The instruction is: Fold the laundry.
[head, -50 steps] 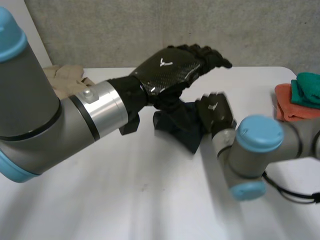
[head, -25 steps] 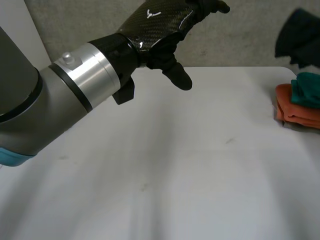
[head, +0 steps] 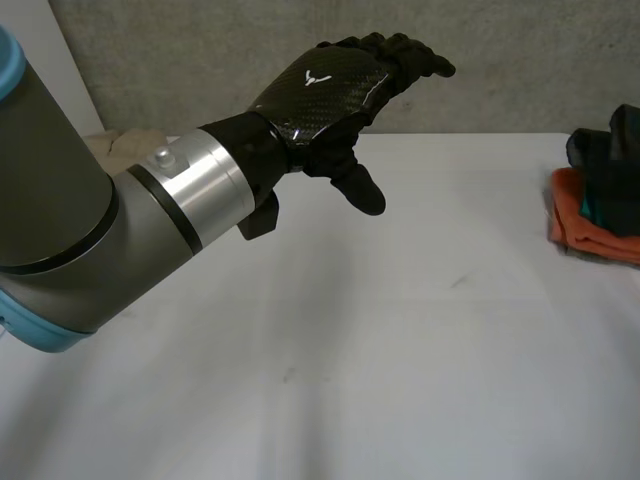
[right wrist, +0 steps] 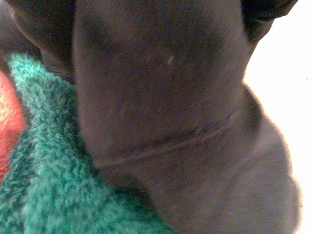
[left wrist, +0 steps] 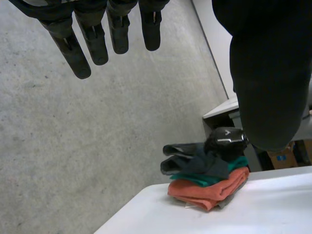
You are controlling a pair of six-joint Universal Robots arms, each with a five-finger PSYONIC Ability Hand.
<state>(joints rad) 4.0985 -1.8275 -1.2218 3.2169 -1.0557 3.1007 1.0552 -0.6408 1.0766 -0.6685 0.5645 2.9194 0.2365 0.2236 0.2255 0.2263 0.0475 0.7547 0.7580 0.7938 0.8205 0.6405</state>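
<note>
Left hand open, empty, white emblem; right hand at dark cloth, grip unclear.

Five cloths — three stacked, two hands

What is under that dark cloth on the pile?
A green towel lies right under the dark cloth, with an orange towel below it. The cloth hides most of the green towel's top.
</note>
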